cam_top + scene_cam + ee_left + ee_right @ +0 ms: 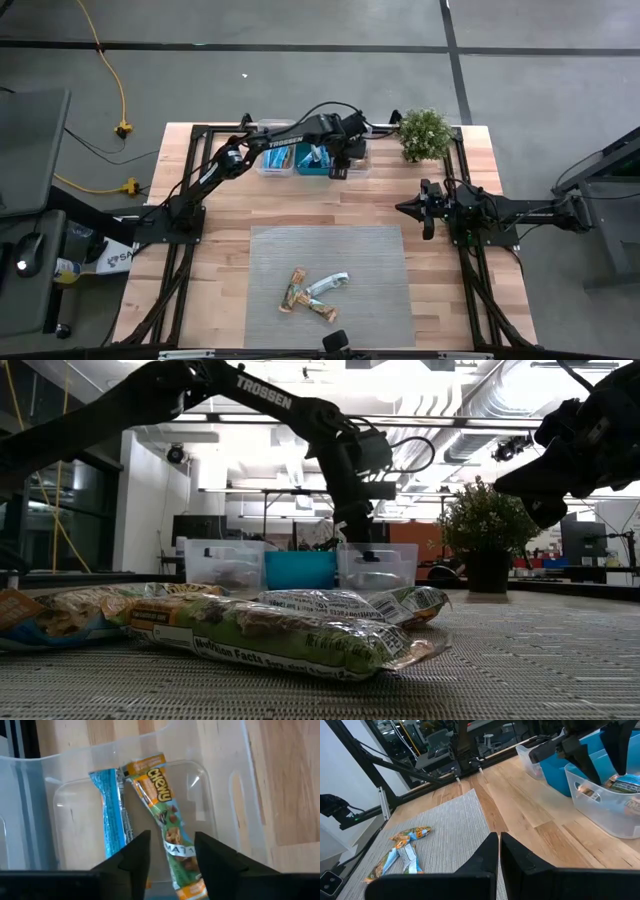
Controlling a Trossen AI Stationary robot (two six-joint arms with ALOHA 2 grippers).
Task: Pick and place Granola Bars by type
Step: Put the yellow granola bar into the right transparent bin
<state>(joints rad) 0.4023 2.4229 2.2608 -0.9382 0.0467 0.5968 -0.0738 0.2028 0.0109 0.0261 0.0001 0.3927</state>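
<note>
My left gripper [172,836] hangs open over the right-hand clear bin [352,160] at the table's far edge, pointing steeply down. Its fingers stand on either side of a tan-green-orange granola bar [159,795] that lies on the bin's floor [200,785] beside a blue bar [111,810]. Three more granola bars [313,295] lie in a loose heap on the grey mat [370,260] near the front edge. My right gripper [402,208] waits shut above the table's right side, pointing toward the left.
A teal bin [312,160] and a second clear bin [274,160] stand in a row left of the right-hand one. A potted plant [424,133] sits at the far right corner. Bare wood [330,200] lies between the bins and the mat.
</note>
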